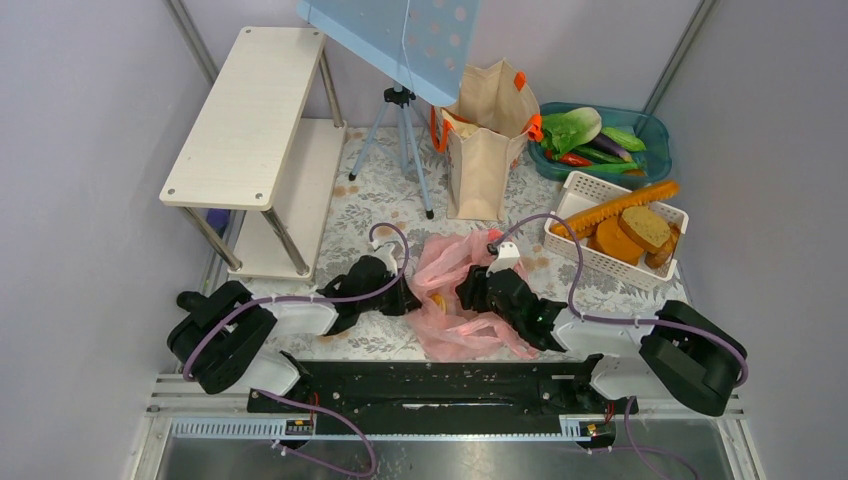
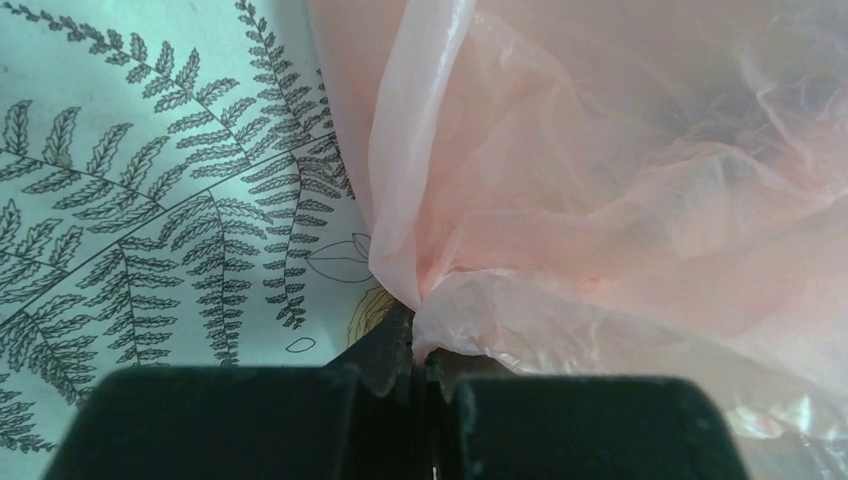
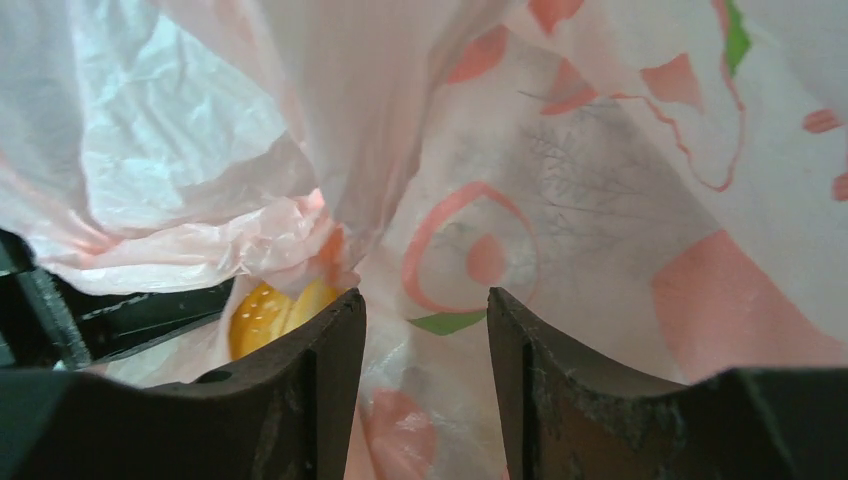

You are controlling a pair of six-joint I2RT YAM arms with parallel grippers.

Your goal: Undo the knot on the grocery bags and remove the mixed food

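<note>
Top view: the pink grocery bag lies crumpled on the fern-print table cover, just in front of the beige tote and between the two arms. Left gripper sits at the bag's left edge, right gripper is pressed in from the bag's right side. Nearly all the film is bunched up, and whether a knot is tied or loose cannot be told from here. Well right of the bag, a white basket holds bread pieces and a teal tray behind it holds vegetables; these sit outside the bag.

Left wrist view: left gripper is clenched, jaws together, pinching a gathered fold of the pink plastic right at its tips. The film fans out up and right from the pinch; the fern cover shows to the left.

Right wrist view: right gripper has its jaws parted with printed pink film bulging into the gap, nothing clamped. Just left of the left fingertip an orange-yellow food piece shows under the film, still inside the bag.

Step, as a judgement: opening the bag, left hand anchoring one side while the right lines up for a grab. Food removal not done. Next move calls for the right jaws to close on a separate layer or handle strand, not the whole bunch, then pull away from the left pinch to spread the mouth. Thin film could slip or tear.
</note>
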